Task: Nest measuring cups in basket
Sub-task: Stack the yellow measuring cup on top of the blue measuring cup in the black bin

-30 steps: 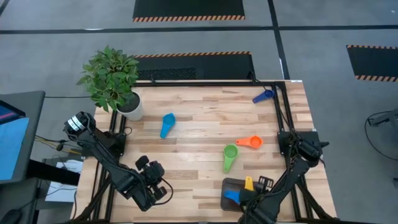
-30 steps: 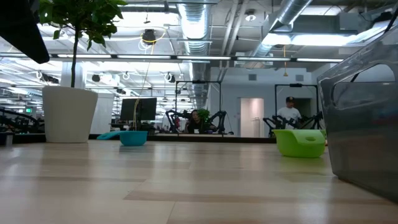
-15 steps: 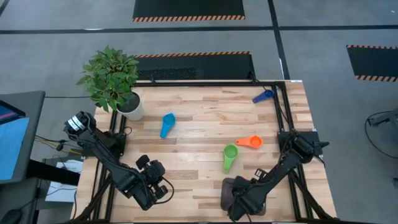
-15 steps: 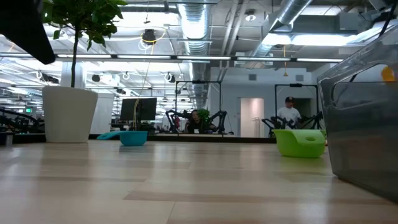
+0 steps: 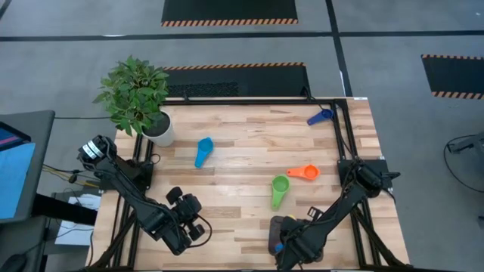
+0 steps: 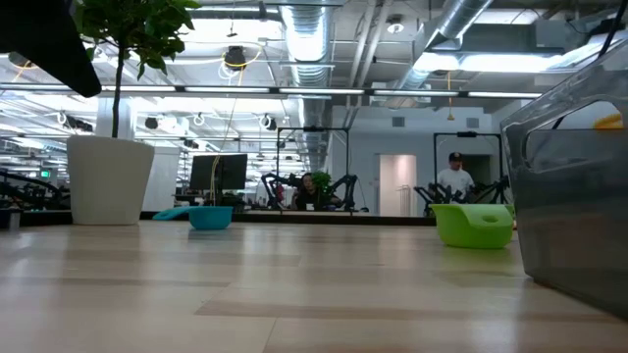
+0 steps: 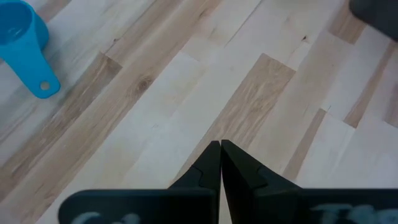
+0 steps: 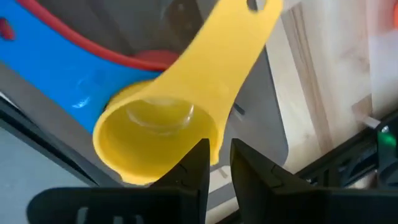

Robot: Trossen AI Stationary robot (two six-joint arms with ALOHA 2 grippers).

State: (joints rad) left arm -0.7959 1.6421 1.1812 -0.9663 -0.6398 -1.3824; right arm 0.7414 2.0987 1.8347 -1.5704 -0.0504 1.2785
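The dark grey mesh basket (image 5: 273, 224) sits at the table's near edge, right of centre; in the low view it is the basket (image 6: 569, 216). My right gripper (image 8: 219, 155) hangs over it, part open at the yellow measuring cup (image 8: 155, 130). Below the yellow cup a blue cup (image 8: 56, 74) and a red cup (image 8: 155, 59) lie in the basket. On the table rest a green cup (image 5: 279, 190), an orange cup (image 5: 303, 172), a light blue cup (image 5: 203, 151) and a dark blue cup (image 5: 320, 116). My left gripper (image 7: 220, 149) is shut and waits over bare wood near the near-left corner. My right gripper is part open by the yellow cup's bowl wall (image 8: 214, 140), beside the root of the handle (image 8: 249, 37). One finger (image 8: 198, 163) seems to sit inside the bowl and the other outside. The fingers come from above, pointing down. The cup's mouth faces up, above the blue and red cups.
A potted plant (image 5: 140, 98) stands at the far-left corner. Black frame rails run along the table's left and right sides. Open wood lies in the middle between the loose cups. Beyond the far edge, the low view shows people (image 6: 456, 176) in the room.
My right gripper has moved a little toward the table's left. A yellow patch now shows above the basket's wall in the low view.
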